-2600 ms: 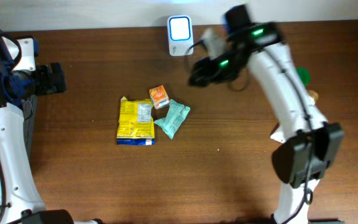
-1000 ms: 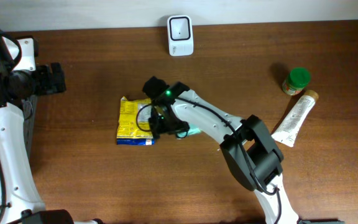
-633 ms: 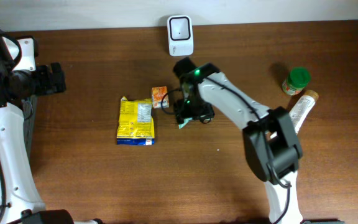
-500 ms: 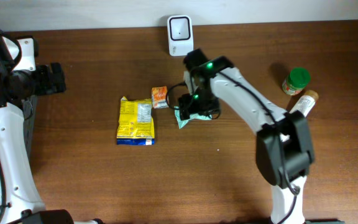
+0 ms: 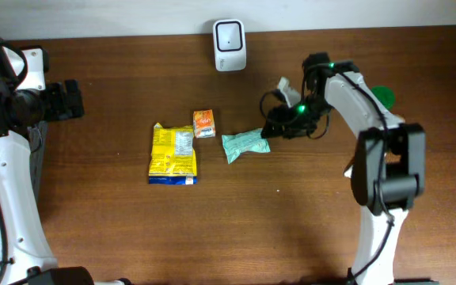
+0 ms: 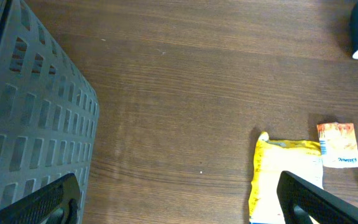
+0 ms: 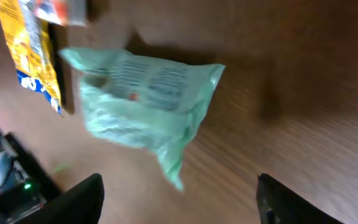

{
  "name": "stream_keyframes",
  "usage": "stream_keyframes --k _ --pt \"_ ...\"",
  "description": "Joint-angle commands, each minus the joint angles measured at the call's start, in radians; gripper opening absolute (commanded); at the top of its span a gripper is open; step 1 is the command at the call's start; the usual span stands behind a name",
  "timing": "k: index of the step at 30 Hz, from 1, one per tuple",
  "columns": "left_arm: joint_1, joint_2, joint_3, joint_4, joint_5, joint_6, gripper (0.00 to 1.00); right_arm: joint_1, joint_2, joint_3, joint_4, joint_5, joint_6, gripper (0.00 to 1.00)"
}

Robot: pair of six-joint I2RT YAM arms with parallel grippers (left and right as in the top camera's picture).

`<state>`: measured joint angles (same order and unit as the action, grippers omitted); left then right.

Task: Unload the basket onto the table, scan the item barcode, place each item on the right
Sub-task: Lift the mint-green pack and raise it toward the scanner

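The white barcode scanner point(image 5: 229, 35) stands at the table's back edge. A green pouch point(image 5: 245, 145) lies flat on the wood, right of a small orange packet point(image 5: 203, 123) and a yellow packet point(image 5: 172, 153). My right gripper point(image 5: 275, 127) hovers just right of the pouch, open and empty. In the right wrist view the green pouch point(image 7: 145, 99) lies ahead of the right gripper point(image 7: 179, 205), its corner pointing toward the gap between the jaws. My left gripper point(image 5: 70, 100) stays at the far left, open; the left wrist view shows the left gripper point(image 6: 179, 211) over bare wood.
A grey slatted crate point(image 6: 23, 112) fills the left of the left wrist view. A green-lidded jar point(image 5: 382, 95) stands at the right, partly behind my right arm. The yellow packet point(image 6: 288, 180) and the orange packet point(image 6: 339, 144) show at the left wrist view's lower right.
My right arm swung from over the packets to the right. The green pouch shifted right, away from the yellow packet, and now lies free. The left arm has not moved.
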<state>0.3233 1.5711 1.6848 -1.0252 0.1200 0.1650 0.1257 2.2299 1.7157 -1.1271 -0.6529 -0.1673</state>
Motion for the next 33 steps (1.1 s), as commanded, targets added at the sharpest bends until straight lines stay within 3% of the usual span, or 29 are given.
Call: stream_keyframes --k 1,11,15,23,29,33 --pt "0.005 0.006 0.004 0.002 0.007 0.016 0.99 0.0 0.072 -0.011 0.021 -0.146 -0.046 0.69" --pt "0.005 0.006 0.004 0.002 0.007 0.016 0.99 0.027 0.15 -0.011 0.089 -0.261 -0.029 0.63" --pt "0.005 0.006 0.004 0.002 0.007 0.016 0.99 0.027 0.15 -0.011 0.122 -0.26 0.004 0.56" --pt "0.005 0.006 0.004 0.002 0.008 0.016 0.99 0.027 0.15 -0.011 0.164 -0.252 0.006 0.38" --pt "0.005 0.006 0.004 0.002 0.008 0.016 0.99 0.027 0.15 -0.011 0.161 -0.256 -0.009 0.07" --pt "0.005 0.007 0.004 0.002 0.007 0.016 0.99 0.025 0.122 -0.01 0.139 -0.256 -0.013 0.04"
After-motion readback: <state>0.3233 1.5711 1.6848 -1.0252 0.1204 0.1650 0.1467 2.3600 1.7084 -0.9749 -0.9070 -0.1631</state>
